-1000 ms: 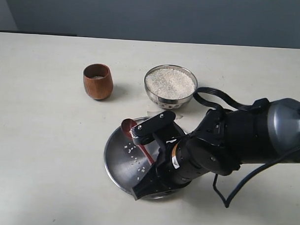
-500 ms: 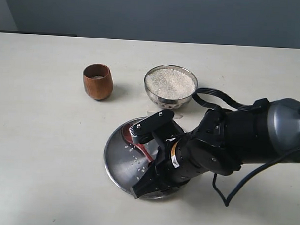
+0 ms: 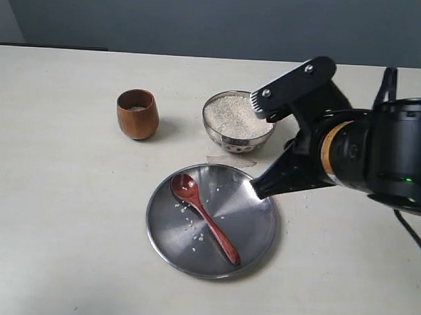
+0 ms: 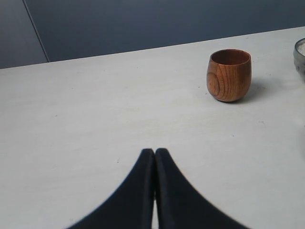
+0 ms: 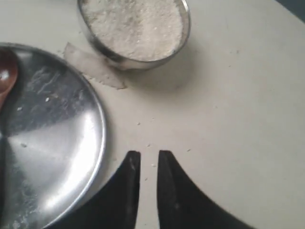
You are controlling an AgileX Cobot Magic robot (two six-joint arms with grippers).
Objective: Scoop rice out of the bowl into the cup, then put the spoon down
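The dark red wooden spoon (image 3: 205, 216) lies free on the flat steel plate (image 3: 253, 231), its oval end (image 5: 5, 76) toward the cup. Several loose rice grains (image 3: 188, 216) are scattered beside it. The steel bowl (image 3: 228, 140) behind the plate is heaped with white rice (image 3: 236, 115). The brown wooden cup (image 3: 137, 115) stands left of the bowl, a little rice showing inside. My right gripper (image 3: 258, 147) hovers right of the plate and bowl, jaws slightly apart and empty (image 5: 148, 153). The left gripper (image 4: 155, 150) is shut over bare table, with the cup (image 4: 229, 75) ahead of it.
A thin clear scrap (image 5: 90, 67) lies on the table between the bowl (image 5: 88, 33) and the plate (image 5: 57, 143). A few stray grains dot the table near the right fingertips. The dark wall runs along the table's far edge.
The right gripper has let go of the spoon and risen up and to the right, away from the plate. The spoon now lies flat on the plate.
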